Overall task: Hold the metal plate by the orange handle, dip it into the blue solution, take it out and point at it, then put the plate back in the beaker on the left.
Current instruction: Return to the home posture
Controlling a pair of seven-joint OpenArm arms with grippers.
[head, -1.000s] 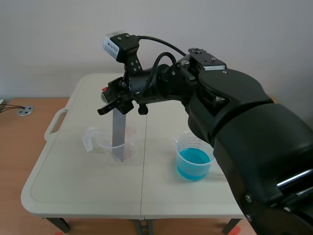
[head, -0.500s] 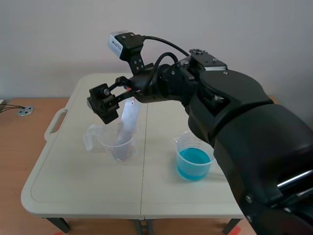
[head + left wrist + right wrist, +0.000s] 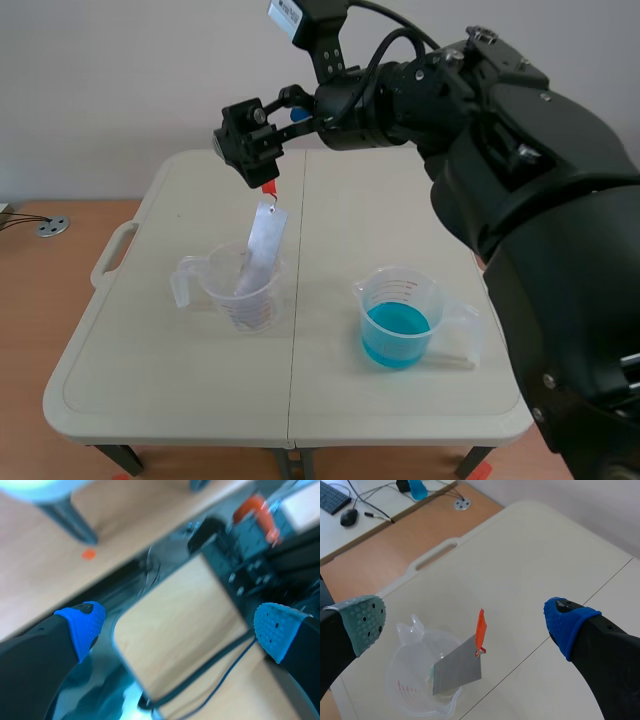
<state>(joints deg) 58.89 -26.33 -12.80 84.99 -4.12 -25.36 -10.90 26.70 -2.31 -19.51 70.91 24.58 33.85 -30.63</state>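
So my right gripper is wide open with nothing in it, sitting just above the orange handle. The metal plate leans in the clear beaker on the bench's left half, long axis tilted, handle end up. Right arm's clearly the nearer one.

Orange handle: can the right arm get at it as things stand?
Probably yes: the right arm's fingers hang open just above the orange handle, which sticks up out of the beaker, nothing between.

Metal plate leaning in left beaker
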